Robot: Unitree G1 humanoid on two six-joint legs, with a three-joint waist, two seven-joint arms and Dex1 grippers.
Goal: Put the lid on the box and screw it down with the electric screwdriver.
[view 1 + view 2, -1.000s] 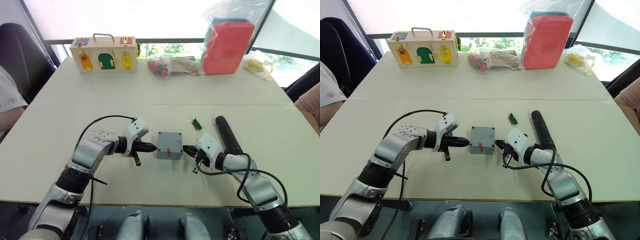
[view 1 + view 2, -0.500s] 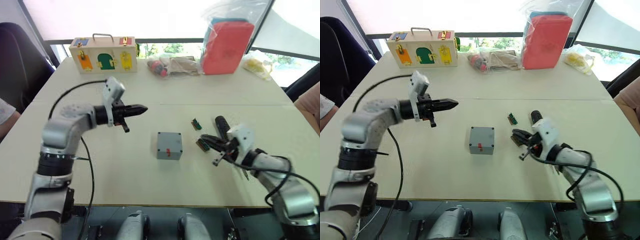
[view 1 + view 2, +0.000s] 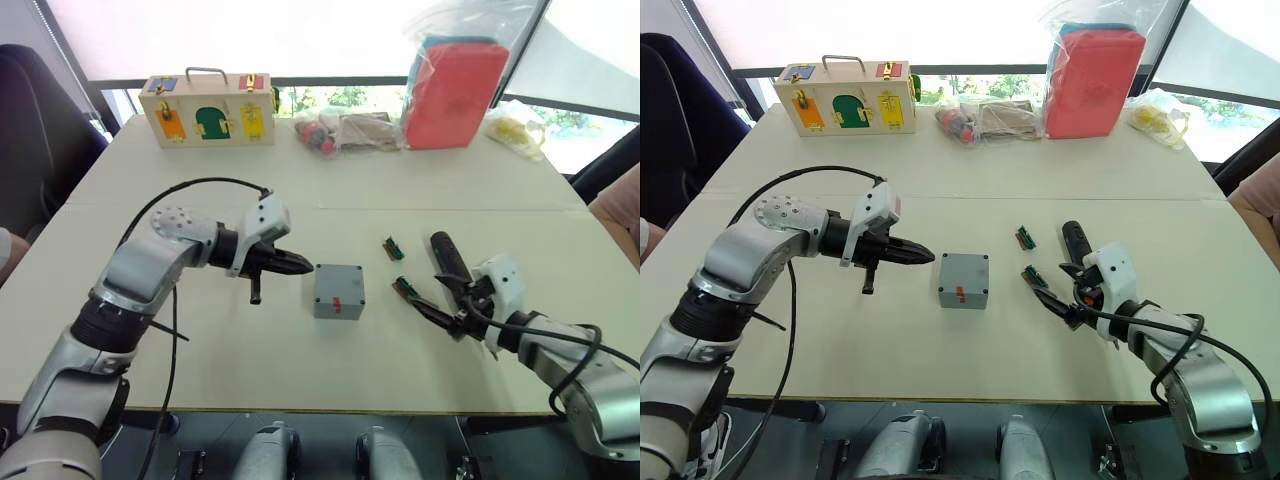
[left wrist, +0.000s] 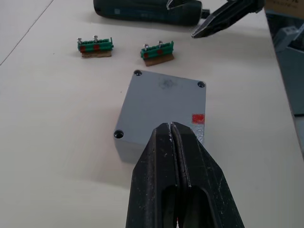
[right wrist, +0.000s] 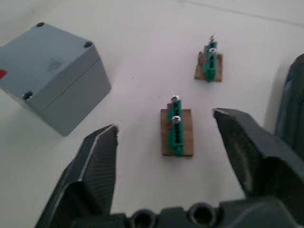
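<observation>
left wrist view: lid (image 4: 164, 105) sits on box (image 5: 71, 109); left gripper (image 4: 172, 130) pressed together; right gripper (image 5: 164, 137) spread; screwdriver (image 3: 447, 262) prob. rigid, slick; grip mid-barrel

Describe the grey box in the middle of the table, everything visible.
The small square grey plastic box sits flat on the pale table with its shallow grey lid already seated on top; a seam runs round the sides. Dark screw holes show at all four lid corners. A small red mark sits on one side. Nothing touches it: the shut left tool points at it, just short.
</observation>
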